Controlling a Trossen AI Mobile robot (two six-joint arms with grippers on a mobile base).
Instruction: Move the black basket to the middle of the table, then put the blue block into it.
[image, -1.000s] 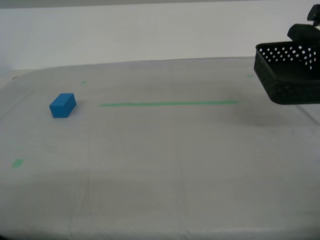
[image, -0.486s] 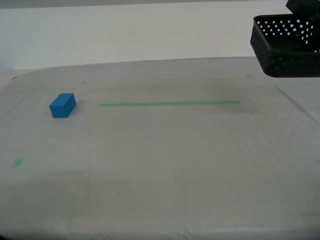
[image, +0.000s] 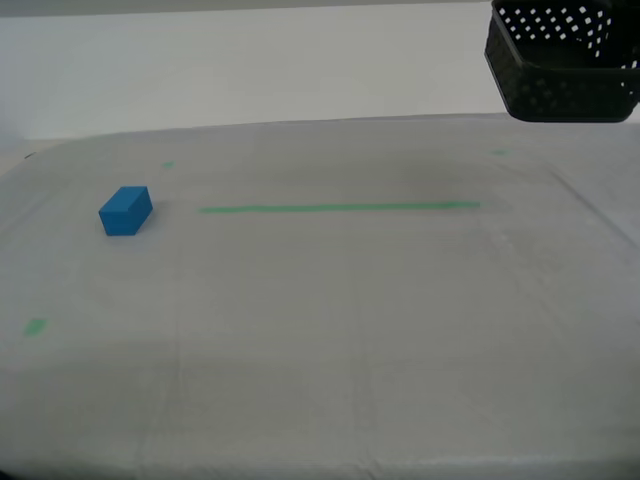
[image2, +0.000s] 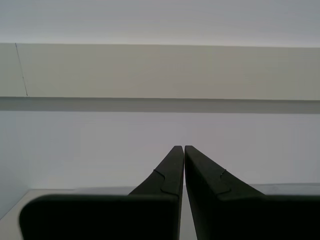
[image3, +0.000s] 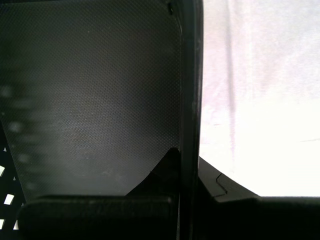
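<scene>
Hanging clear above the surface (image: 330, 300) at the far corner on the exterior view's right, the black basket (image: 560, 65) shows its perforated wall and inside, its top cut off by the frame's upper edge. Its long axis appears to run roughly across the exterior view, though its far end runs out of frame, so I cannot be sure. My first pincer (image3: 187, 170) is clenched on the basket's wall — one finger inside against the dark floor of the basket, the other outside over pale cloth, the rim running straight between them.

My second pincer (image2: 180, 150) is closed on nothing, its fingertips pressed together and pointing at a plain pale wall; it does not appear in the exterior view.

On the exterior view's left, well apart from the basket, the blue block (image: 125, 211) lies flat on the cloth, its long axis turned steeply across the direction of the thin green tape line (image: 338, 208) — the line begins a little beyond the block and runs toward the basket's side.
</scene>
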